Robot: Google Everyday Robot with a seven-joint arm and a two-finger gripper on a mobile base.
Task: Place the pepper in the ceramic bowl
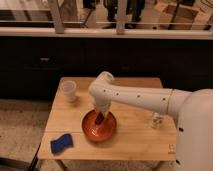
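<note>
The ceramic bowl (88, 132), round, shallow and glossy orange-brown, sits on the wooden table (137, 142) a little left of its middle. My white arm reaches in from the right and bends down over the bowl. My gripper (101, 120) points down inside the bowl, just above its floor. The pepper (101, 118), a small dark red piece, shows at the fingertips, and the gripper is shut on it. The arm's wrist hides the back rim of the bowl.
A small white cup (68, 91) stands at the table's back left. A blue sponge (61, 144) lies near the front left corner. A small pale object (158, 120) stands at the right, beside my arm. A dark counter and windows lie behind the table.
</note>
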